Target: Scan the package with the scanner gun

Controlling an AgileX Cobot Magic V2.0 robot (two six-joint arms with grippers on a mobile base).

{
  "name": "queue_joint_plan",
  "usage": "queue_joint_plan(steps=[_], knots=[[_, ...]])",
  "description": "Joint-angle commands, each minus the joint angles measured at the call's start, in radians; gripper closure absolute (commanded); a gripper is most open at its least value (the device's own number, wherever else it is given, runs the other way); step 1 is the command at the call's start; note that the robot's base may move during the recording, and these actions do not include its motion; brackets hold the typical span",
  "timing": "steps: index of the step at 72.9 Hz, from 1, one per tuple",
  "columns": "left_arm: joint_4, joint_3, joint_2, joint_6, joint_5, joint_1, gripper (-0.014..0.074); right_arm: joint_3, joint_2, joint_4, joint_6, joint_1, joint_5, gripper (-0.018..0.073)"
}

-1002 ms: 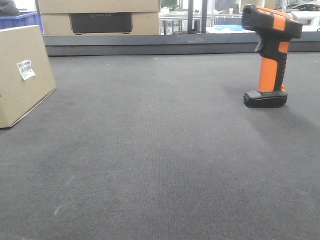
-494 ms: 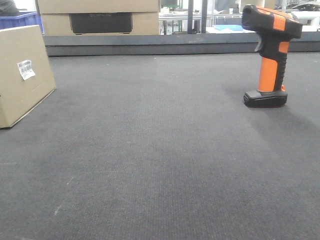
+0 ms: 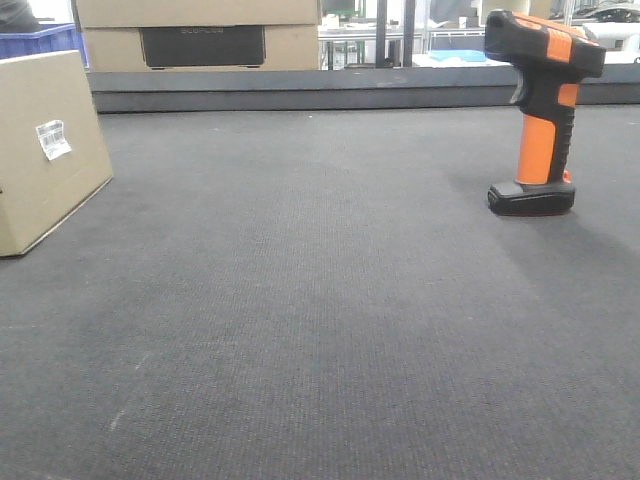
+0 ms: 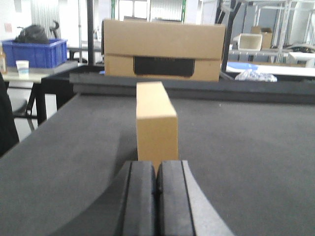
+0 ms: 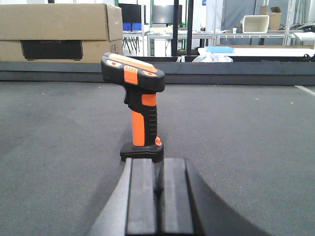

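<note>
A dark grey table (image 3: 320,330) carries the package (image 3: 45,150) at its left edge and the scanner gun (image 3: 540,110) upright near its far right corner.

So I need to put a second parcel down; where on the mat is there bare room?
The wide stretch of mat between the package and the scanner gun is bare, front to the rear ledge. Nothing crowds; only the far left and right edges are taken.

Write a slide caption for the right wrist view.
Shut right hand faces the upright scanner gun standing on the dark mat.
</note>
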Motion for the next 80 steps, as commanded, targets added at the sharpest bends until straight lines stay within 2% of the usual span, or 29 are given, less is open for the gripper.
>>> queue_joint_plan(steps=[1,9,13,80], knots=[[-0.018,0.027,-0.007,0.008,-0.012,-0.005,0.0707,0.002,-0.003,0.002,-0.005,-0.007,-0.020,0.0721],[-0.050,0.054,-0.007,0.023,-0.080,-0.005,0.0707,0.002,-0.003,0.002,-0.005,-0.007,-0.020,0.0721],[-0.054,0.054,-0.007,0.023,-0.056,-0.005,0.0707,0.002,-0.003,0.002,-0.005,-0.007,-0.020,0.0721],[-0.057,0.054,-0.007,0.023,-0.069,-0.005,0.0707,0.002,-0.003,0.002,-0.005,-0.007,-0.020,0.0721]])
